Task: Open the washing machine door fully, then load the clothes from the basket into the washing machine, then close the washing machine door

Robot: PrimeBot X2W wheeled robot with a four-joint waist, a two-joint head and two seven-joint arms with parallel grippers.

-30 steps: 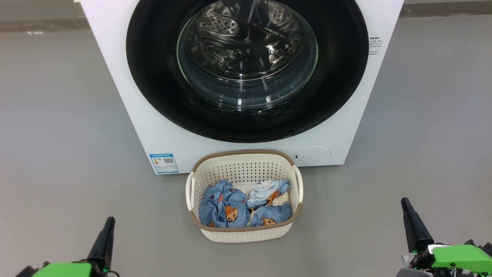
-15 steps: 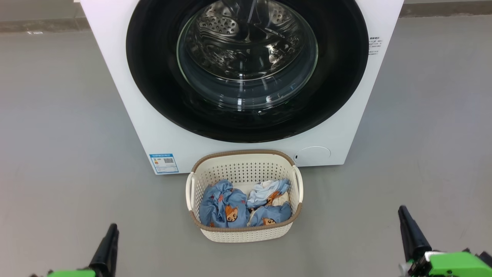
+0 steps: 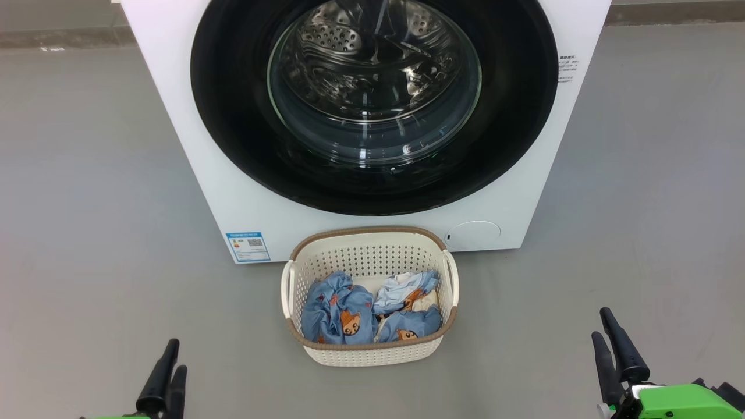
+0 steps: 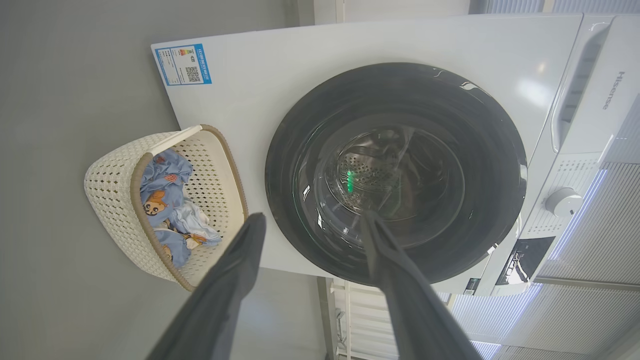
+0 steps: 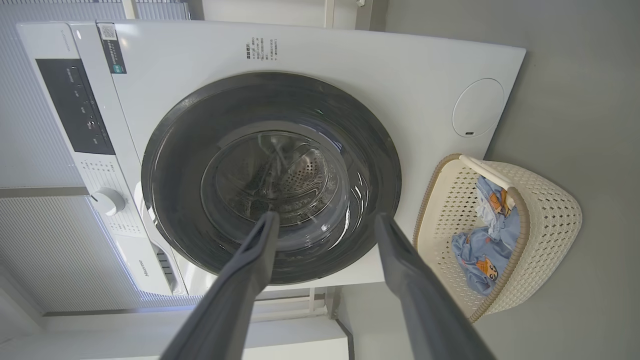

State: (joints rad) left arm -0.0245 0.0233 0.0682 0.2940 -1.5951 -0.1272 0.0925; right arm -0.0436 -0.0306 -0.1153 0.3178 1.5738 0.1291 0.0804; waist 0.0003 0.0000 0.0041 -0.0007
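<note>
While both grippers hang low, the grey floor (image 3: 87, 203) gives lots of open room. It runs bare out to the picture's edges at 9 o'clock and 3 o'clock.

At 12 o'clock in the head view stands the big white washing machine (image 3: 262, 221). Its bottom edge meets the floor just behind the basket. The washing machine door (image 3: 230, 105) is shut flat on the front. It has a wide black ring around a clear glass bowl, and the shiny drum with holes shows through.

The basket (image 3: 372, 356) sits on the floor in the middle, right in front of the machine. Its back rim is touching the white front or just beside it; I cannot tell which. The clothes (image 3: 343, 314) lie bunched inside the basket, blue with orange fox faces.

The left gripper (image 3: 177, 356) is at 7 o'clock, and the basket is well apart from it, toward 2 o'clock. The right gripper (image 3: 600, 323) is at 5 o'clock, and the basket is well apart from it too, toward 10 o'clock. In both wrist views the two dark fingers stand wide apart and hold nothing, with the door showing between them.

A small blue label sticker (image 3: 247, 247) sits on the machine's front, just beside the basket at 10 o'clock.
</note>
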